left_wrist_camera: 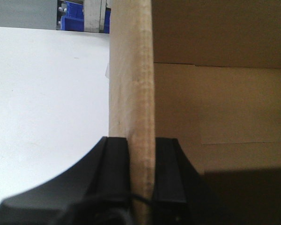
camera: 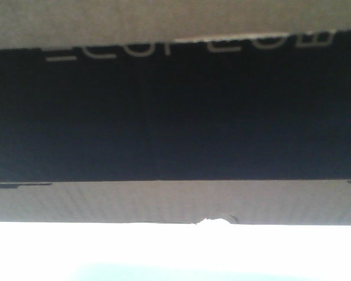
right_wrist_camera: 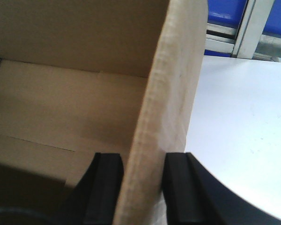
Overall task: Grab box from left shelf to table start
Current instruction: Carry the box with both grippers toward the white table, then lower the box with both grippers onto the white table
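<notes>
My left gripper point(left_wrist_camera: 141, 154) and right gripper point(right_wrist_camera: 141, 161) each pinch a side wall of the box point(camera: 175, 117); it fills the front view, its bottom edge against the table point(camera: 175, 257) at lower frame; I judge this the set-down stage; next, confirm it rests, then release both together.

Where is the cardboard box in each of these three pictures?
Front view: the box fills all but the bottom strip.
Left wrist view: its wall runs up the centre, pinched by the left gripper.
Right wrist view: its wall at centre, in the right gripper.
Shared landmark: the white table.
</notes>
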`<action>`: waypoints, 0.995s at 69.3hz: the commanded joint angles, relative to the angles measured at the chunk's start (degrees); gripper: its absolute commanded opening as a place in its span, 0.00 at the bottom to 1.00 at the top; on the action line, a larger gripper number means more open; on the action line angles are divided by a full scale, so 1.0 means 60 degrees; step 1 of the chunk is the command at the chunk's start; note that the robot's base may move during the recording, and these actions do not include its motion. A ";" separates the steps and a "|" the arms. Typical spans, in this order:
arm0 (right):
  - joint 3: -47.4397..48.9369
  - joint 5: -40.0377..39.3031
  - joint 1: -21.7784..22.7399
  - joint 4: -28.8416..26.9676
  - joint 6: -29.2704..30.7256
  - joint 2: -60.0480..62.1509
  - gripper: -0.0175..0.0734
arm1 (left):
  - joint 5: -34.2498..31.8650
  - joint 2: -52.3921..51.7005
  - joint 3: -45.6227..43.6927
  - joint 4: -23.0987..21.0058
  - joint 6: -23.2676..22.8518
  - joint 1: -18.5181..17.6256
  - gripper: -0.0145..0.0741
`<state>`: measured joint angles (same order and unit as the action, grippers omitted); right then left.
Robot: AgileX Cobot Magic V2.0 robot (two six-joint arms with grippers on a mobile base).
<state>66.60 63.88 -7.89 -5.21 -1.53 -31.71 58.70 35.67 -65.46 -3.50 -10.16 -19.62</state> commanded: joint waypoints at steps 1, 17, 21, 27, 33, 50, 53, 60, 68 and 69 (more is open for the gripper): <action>0.0301 -0.1183 -0.0006 -0.0420 0.0162 -0.0071 0.25 | -0.1595 -0.0049 -0.0335 -0.1437 -0.0127 -0.0128 0.06; 0.0301 -0.1183 -0.0006 -0.0420 0.0162 -0.0071 0.25 | -0.1335 -0.0049 -0.0335 -0.1460 -0.0127 -0.0128 0.06; 0.0301 -0.1183 -0.0006 -0.0420 0.0162 -0.0071 0.25 | -0.1334 -0.0049 -0.0335 -0.1460 -0.0127 -0.0128 0.06; 0.0301 -0.1107 -0.0006 -0.0428 0.0162 -0.0071 0.25 | -0.1334 -0.0049 -0.0335 -0.1460 -0.0127 -0.0128 0.06; 0.0301 -0.1090 -0.0006 -0.0431 0.0162 -0.0071 0.25 | -0.1381 -0.0049 -0.0335 -0.1460 -0.0127 -0.0128 0.06; 0.0315 -0.0955 -0.0006 -0.0557 0.0162 -0.0713 0.25 | -0.1720 0.0307 -0.0370 -0.1237 -0.0184 -0.0128 0.06; 0.0333 -0.0846 -0.0006 -0.0634 0.0162 -0.0978 0.25 | -0.1719 0.0558 -0.0370 -0.1172 -0.0184 -0.0128 0.06; 0.0438 -0.0530 -0.0006 -0.0738 0.0162 -0.1764 0.25 | -0.1706 0.1417 -0.0370 -0.0708 -0.0184 -0.0128 0.06; 0.0556 -0.0493 -0.0006 -0.0738 0.0162 -0.2586 0.25 | -0.1740 0.2428 -0.0370 -0.0335 -0.0184 -0.0128 0.06; 0.0556 -0.0493 -0.0006 -0.0738 0.0162 -0.2635 0.25 | -0.1762 0.2565 -0.0370 -0.0335 -0.0184 -0.0128 0.06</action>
<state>67.45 66.36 -7.89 -4.60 -1.30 -44.60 58.60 47.11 -65.36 -0.40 -10.65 -19.62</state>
